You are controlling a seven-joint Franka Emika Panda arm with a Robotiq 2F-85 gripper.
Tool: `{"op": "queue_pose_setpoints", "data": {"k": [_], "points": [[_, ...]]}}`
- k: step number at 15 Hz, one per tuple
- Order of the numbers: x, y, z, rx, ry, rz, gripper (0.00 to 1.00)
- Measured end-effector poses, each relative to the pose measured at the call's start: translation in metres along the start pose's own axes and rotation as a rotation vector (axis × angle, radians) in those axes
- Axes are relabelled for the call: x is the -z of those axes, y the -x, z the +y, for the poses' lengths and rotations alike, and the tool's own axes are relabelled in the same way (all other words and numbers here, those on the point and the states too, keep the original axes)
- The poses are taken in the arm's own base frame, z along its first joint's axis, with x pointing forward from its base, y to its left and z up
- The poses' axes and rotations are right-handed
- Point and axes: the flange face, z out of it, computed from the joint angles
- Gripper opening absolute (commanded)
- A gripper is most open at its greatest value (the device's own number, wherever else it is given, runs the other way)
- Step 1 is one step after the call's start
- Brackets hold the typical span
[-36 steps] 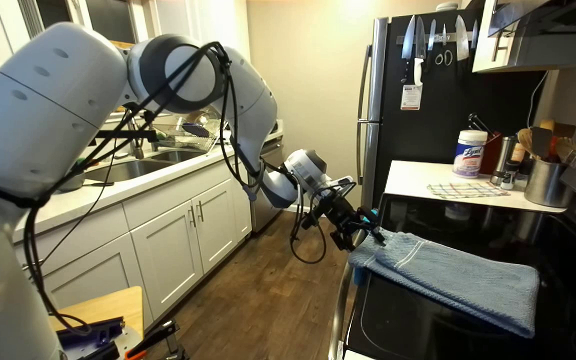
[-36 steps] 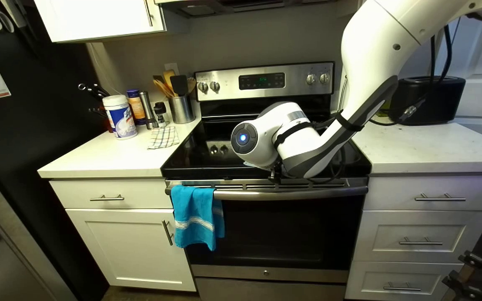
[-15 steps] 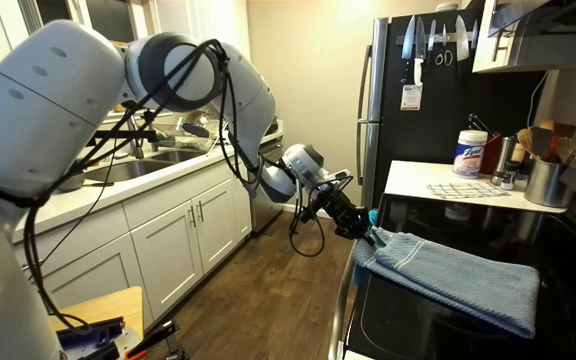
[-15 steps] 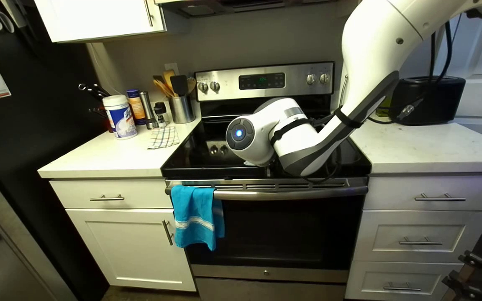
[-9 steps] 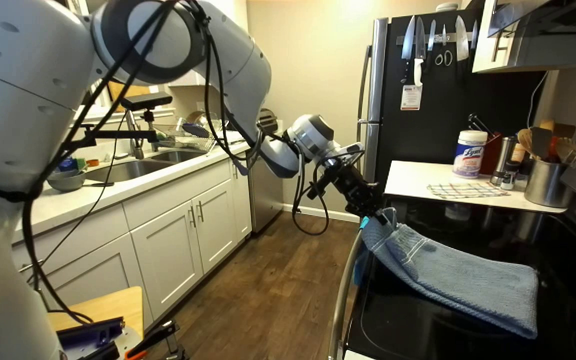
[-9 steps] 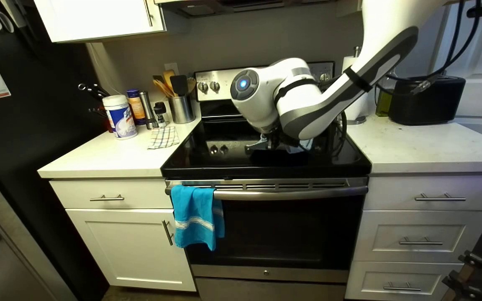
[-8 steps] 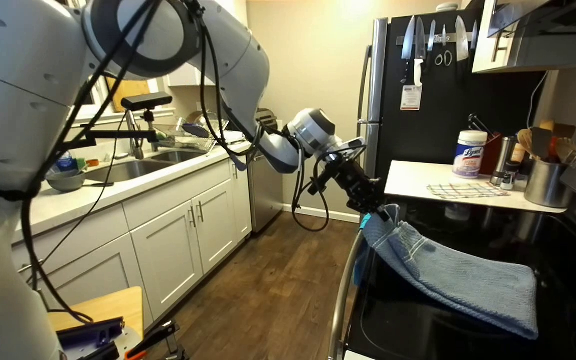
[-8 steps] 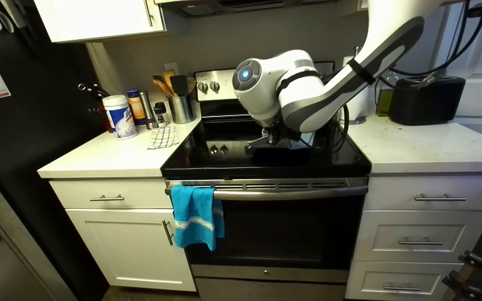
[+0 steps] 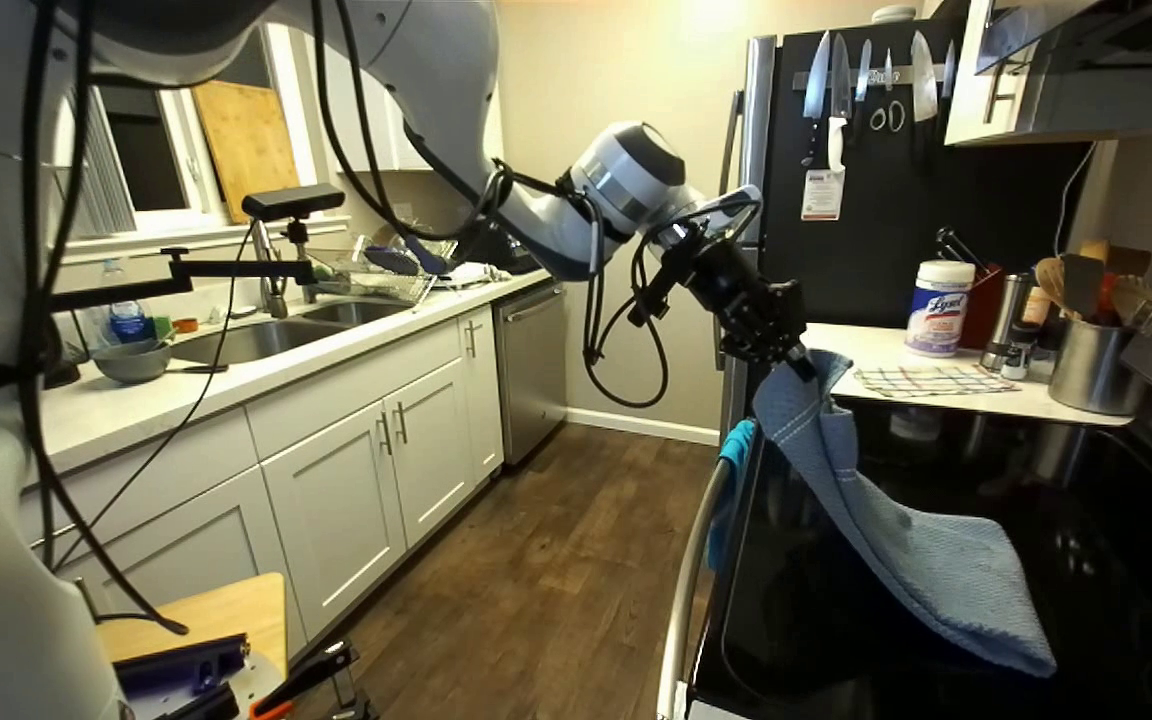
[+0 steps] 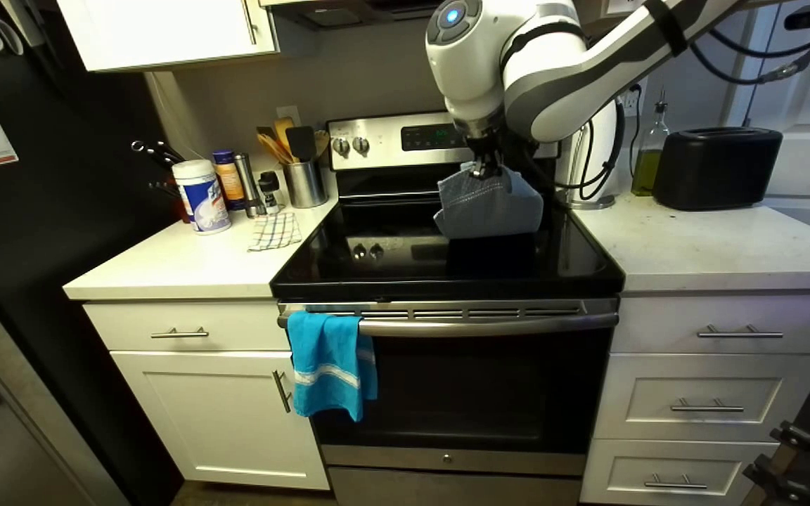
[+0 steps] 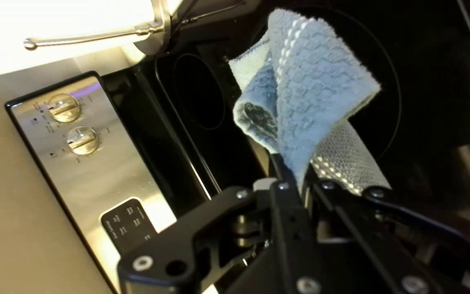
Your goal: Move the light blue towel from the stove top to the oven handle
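Well above the oven handle (image 10: 475,327), the gripper (image 11: 300,175), fingers closed, pinches the light blue towel (image 10: 493,211) by one end; raise its tail before draping it over the handle

In an exterior view, "Lysol" reads on the canister (image 9: 939,308) at three o'clock; lettering on the knife strip (image 9: 879,78) and hanging tag (image 9: 822,194) near two is too blurred; the wrist view's control panel (image 11: 127,224) near eight faintly reads "Oven Settings"
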Motion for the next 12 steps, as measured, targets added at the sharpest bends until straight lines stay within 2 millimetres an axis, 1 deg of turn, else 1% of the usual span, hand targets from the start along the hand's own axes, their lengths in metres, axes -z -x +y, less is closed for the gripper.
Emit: {"op": "queue_pose_setpoints", "data": {"k": [5,7,9,12], "points": [[0.029,0.005,0.073,-0.064,-0.047,0.004,0.02],[0.040,0.008,0.098,-0.083,-0.062,0.009,0.02],[0.049,0.010,0.115,-0.103,-0.074,0.014,0.02],[0.060,0.013,0.128,-0.123,-0.082,0.020,0.02]]}}
